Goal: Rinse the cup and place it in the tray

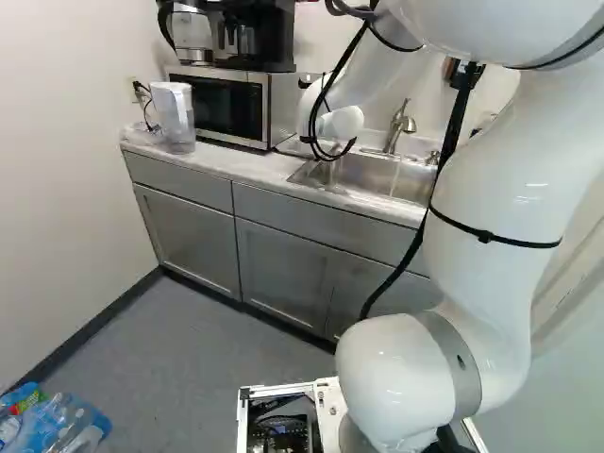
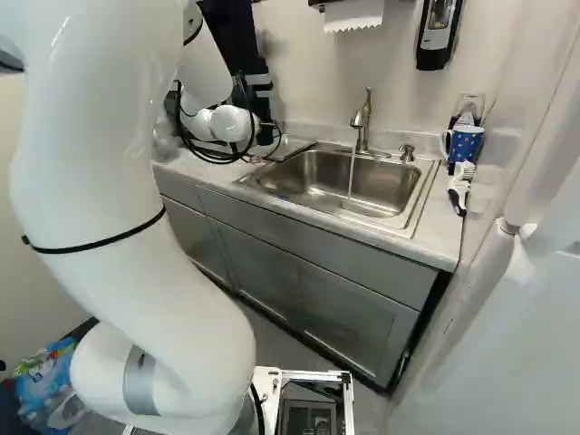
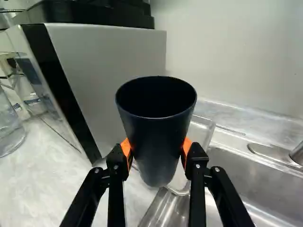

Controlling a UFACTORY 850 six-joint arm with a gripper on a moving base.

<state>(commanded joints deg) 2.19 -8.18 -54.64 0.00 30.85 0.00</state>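
The counter (image 1: 222, 162) carries the sink (image 2: 313, 177). Left of the sink stands the microwave (image 1: 226, 104); between them—at the sink's left end—lies a clear tray (image 3: 201, 130). The faucet (image 2: 362, 124) rises behind the sink. Near the sink's left end, the gripper (image 3: 156, 147) is clamped on the dark cup (image 3: 158, 137)—mouth up. Water (image 2: 351, 177) runs into the sink.

Ahead of me runs a pale counter (image 1: 222, 162). At its far left in the left base view stands a clear pitcher (image 1: 173, 121), then the microwave (image 1: 231, 106). Between microwave and sink (image 2: 385, 186) I see a clear tray (image 3: 202, 131), partly hidden. The steel sink is set into the counter; beyond it, a blue mug (image 2: 466, 145) stands near a brush (image 2: 461, 179).
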